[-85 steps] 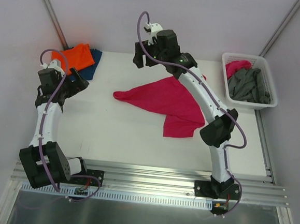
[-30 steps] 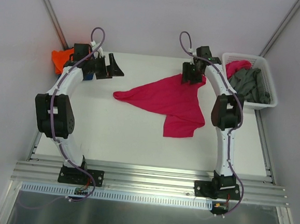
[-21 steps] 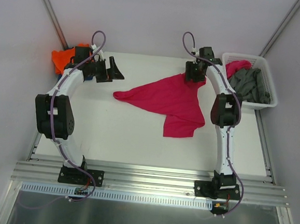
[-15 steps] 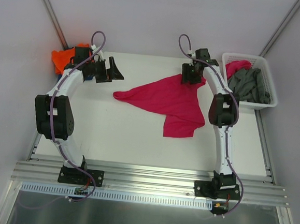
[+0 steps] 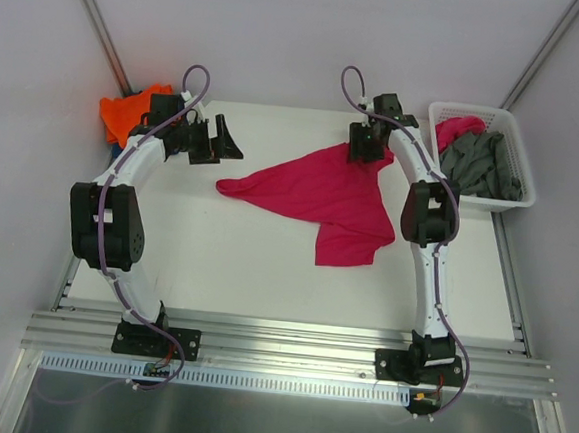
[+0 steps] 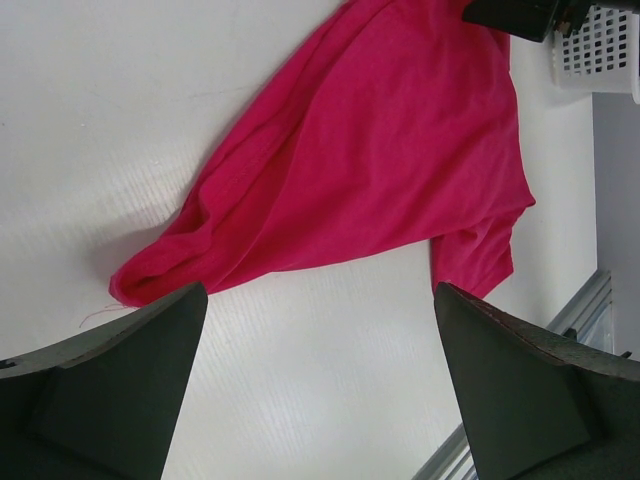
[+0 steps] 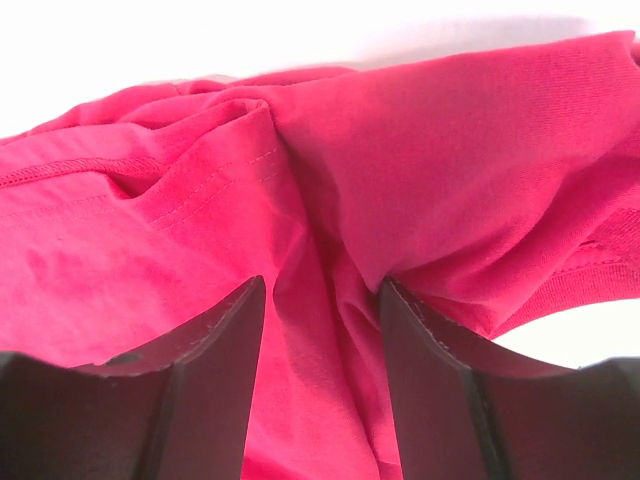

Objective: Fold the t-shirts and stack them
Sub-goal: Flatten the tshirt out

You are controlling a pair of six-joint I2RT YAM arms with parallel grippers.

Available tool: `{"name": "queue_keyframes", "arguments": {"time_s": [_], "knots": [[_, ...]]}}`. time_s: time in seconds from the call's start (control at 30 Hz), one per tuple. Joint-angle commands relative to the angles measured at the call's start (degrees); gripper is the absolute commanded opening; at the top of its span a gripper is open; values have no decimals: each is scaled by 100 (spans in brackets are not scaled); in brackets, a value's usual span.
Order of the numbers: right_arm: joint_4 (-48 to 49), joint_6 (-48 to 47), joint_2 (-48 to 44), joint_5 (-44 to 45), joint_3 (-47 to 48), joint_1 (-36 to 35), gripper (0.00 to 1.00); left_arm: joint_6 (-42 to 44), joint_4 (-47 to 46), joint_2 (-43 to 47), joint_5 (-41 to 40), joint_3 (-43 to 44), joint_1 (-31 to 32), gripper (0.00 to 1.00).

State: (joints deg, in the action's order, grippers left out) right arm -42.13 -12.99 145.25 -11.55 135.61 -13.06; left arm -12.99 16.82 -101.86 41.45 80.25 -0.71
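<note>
A: What's on the table [image 5: 216,261]?
B: The magenta t-shirt [image 5: 321,194], crumpled across its middle. Grey and red-pink t-shirts [image 5: 479,166] fill the white basket [image 5: 469,108]; an orange t-shirt [image 5: 127,113] lies far-left.
A: Grippers?
B: Left gripper [image 5: 217,141] gapes wide near its tip. Right gripper [image 7: 320,290] straddles a fold; whether it's clamped, can't tell.

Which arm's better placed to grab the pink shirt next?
Right. The right pincer straddles a fold of the shirt at its far corner, cloth between the fingers. The left pincer hangs wide open, off the shirt's left tip and not touching it.
</note>
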Motion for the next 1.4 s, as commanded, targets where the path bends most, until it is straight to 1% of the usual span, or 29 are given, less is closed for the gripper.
{"name": "queue_keyframes", "arguments": {"time_s": [0.0,0.07,0.27,0.43,0.63,0.87,1.2,1.27,1.33,1.37], "knots": [[196,-27,-541,-23,132,-126,52,-1,-21,325,-23,-18,36,99],[371,-185,-699,196,71,-223,54,-36,-21,290,-23,-9,36,99],[829,-546,-972,575,-254,-504,54,-45,-30,237,-32,61,45,99],[557,-423,-718,434,-35,-505,54,-54,-29,255,-49,96,45,99],[539,-265,-595,364,-79,-461,54,-45,-21,325,-76,9,53,99],[478,-213,-392,355,79,-399,54,-45,-21,281,-85,43,53,99],[196,86,-278,-22,-263,-320,54,-107,-21,334,-76,-44,53,99],[179,87,-278,-40,-290,-329,52,-124,-12,325,-67,-62,53,99],[170,78,-287,-23,-298,-329,47,-159,-21,308,-67,-53,53,99],[161,69,-295,-31,-307,-329,36,-168,-29,316,-67,-53,53,99]]}}
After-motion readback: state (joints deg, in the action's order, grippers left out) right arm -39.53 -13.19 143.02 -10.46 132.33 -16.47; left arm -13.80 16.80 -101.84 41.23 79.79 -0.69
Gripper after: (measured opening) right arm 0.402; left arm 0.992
